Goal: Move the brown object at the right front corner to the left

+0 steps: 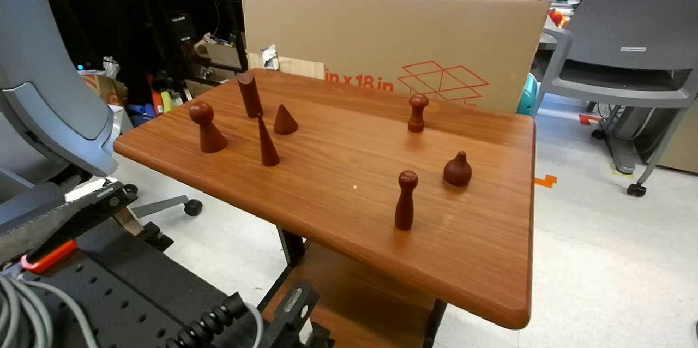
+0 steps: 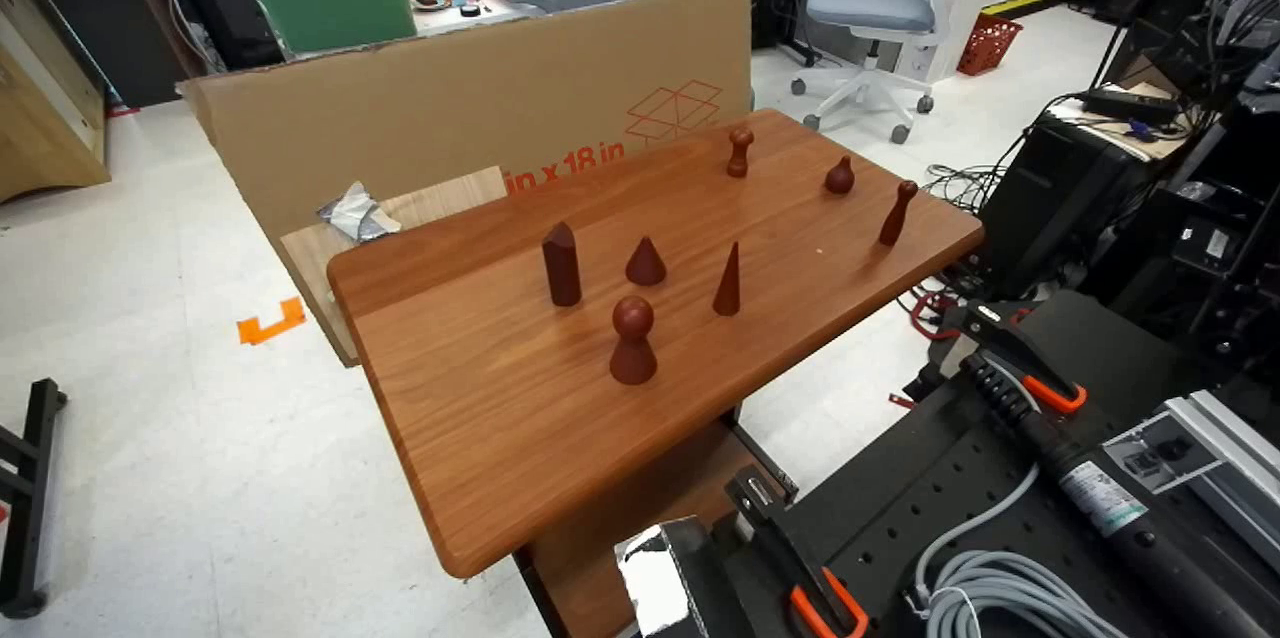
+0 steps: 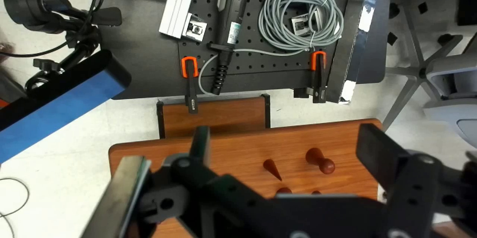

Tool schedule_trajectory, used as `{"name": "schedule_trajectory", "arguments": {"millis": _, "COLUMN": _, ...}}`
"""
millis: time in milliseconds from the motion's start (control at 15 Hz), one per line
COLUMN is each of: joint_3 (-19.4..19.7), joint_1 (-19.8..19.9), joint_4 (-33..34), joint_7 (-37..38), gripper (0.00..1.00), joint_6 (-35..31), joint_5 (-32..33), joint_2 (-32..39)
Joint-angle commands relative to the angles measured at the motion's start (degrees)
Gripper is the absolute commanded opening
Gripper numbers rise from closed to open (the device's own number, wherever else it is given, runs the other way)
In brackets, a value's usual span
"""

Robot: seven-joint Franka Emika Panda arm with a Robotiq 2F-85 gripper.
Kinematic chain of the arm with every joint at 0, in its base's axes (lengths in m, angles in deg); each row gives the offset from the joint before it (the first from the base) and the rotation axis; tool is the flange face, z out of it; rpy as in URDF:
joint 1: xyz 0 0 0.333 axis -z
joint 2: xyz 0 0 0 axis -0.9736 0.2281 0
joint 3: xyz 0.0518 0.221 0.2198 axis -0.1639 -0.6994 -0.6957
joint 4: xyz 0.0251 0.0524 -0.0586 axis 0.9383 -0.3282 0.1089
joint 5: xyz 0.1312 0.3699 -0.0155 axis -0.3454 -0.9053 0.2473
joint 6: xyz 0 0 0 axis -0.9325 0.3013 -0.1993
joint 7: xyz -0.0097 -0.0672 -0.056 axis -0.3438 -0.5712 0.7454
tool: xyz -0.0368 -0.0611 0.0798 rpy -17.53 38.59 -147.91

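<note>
The brown object (image 1: 404,201), a tall slim peg with a small round knob, stands upright on the table near its front edge in an exterior view. It also stands at the right end in an exterior view (image 2: 897,215). It does not show in the wrist view, where the gripper body covers much of the table. My gripper (image 3: 287,143) shows only in the wrist view. Its fingers are wide apart, with nothing held between them. It is above the table, apart from the pieces.
Near the peg stand a squat bulb (image 1: 457,169) and a short knobbed peg (image 1: 416,113). At the far end stand a cylinder (image 2: 562,265), a small cone (image 2: 646,262), a tall cone (image 2: 729,283) and a ball-topped piece (image 2: 633,343). A cardboard panel (image 1: 354,26) borders the table's back.
</note>
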Motion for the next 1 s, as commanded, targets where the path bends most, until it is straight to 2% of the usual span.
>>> {"name": "schedule_trajectory", "arguments": {"millis": 0, "joint_3": -0.1, "joint_1": 2.0, "joint_4": -0.3, "joint_7": -0.2, "gripper": 1.00, "joint_6": -4.3, "joint_5": 0.7, "joint_2": 0.4}}
{"name": "schedule_trajectory", "arguments": {"millis": 267, "joint_3": 1.0, "joint_1": 3.5, "joint_4": -1.9, "joint_7": -1.5, "gripper": 1.00, "joint_6": -14.4, "joint_5": 2.8, "joint_2": 2.5}}
{"name": "schedule_trajectory", "arguments": {"millis": 467, "joint_3": 0.2, "joint_1": 4.3, "joint_4": -3.6, "joint_7": -0.1, "gripper": 1.00, "joint_6": -22.8, "joint_5": 4.9, "joint_2": 5.7}}
{"name": "schedule_trajectory", "arguments": {"millis": 733, "joint_3": -2.0, "joint_1": 4.5, "joint_4": -5.4, "joint_7": 2.7, "gripper": 1.00, "joint_6": -34.6, "joint_5": 9.8, "joint_2": 14.0}}
{"name": "schedule_trajectory", "arguments": {"millis": 933, "joint_3": -4.5, "joint_1": 4.2, "joint_4": -5.2, "joint_7": 6.1, "gripper": 1.00, "joint_6": -39.1, "joint_5": 13.1, "joint_2": 20.9}}
